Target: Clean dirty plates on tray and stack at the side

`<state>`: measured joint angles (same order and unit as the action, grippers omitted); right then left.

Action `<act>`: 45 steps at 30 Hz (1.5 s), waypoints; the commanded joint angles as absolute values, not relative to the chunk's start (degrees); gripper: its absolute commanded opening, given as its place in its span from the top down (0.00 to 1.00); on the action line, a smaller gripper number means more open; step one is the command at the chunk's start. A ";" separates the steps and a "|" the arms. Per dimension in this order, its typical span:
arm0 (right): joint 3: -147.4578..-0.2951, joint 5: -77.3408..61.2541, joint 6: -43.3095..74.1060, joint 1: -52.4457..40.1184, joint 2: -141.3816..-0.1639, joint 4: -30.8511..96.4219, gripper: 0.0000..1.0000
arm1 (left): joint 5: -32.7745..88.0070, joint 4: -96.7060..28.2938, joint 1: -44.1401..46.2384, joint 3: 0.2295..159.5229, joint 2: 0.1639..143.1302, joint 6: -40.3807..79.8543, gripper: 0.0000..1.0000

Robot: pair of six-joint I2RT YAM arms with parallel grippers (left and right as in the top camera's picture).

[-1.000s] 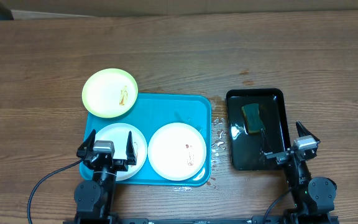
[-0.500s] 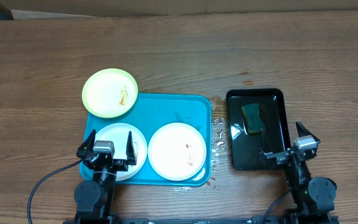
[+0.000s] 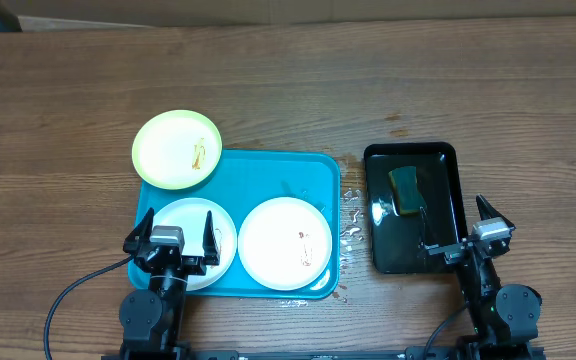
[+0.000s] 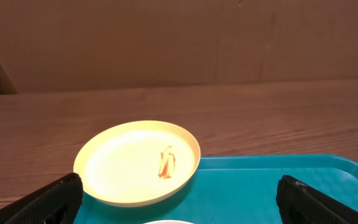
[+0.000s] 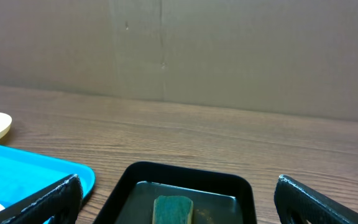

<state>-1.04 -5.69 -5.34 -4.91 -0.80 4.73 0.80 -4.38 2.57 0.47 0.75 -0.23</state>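
A turquoise tray (image 3: 268, 170) lies left of centre. Two white plates lie on it: one at front left (image 3: 183, 225), one at front right (image 3: 280, 243), each with small brown smears. A pale yellow-green plate (image 3: 175, 149) with a brown smear overlaps the tray's far left corner; it also shows in the left wrist view (image 4: 135, 163). My left gripper (image 3: 170, 240) is open and empty above the front-left white plate. My right gripper (image 3: 460, 232) is open and empty at the near end of the black tray.
A smaller black tray (image 3: 446, 190) at right holds water and a green-and-yellow sponge (image 3: 405, 190), also in the right wrist view (image 5: 173, 209). Water drops (image 3: 351, 215) wet the table between the trays. A cardboard wall (image 5: 229, 50) stands behind the table.
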 commanded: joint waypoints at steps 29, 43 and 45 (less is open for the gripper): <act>-1.17 -11.25 -0.67 -4.75 -0.23 -2.72 0.00 | 1.15 -4.34 2.48 0.27 0.25 -1.48 0.00; -39.97 -11.31 7.51 -4.75 -19.66 29.02 0.00 | 4.80 -3.05 2.50 2.31 0.32 5.80 0.00; -49.95 -11.94 7.35 -4.75 -27.53 37.01 0.00 | 6.42 -6.22 2.50 6.35 0.56 9.76 0.00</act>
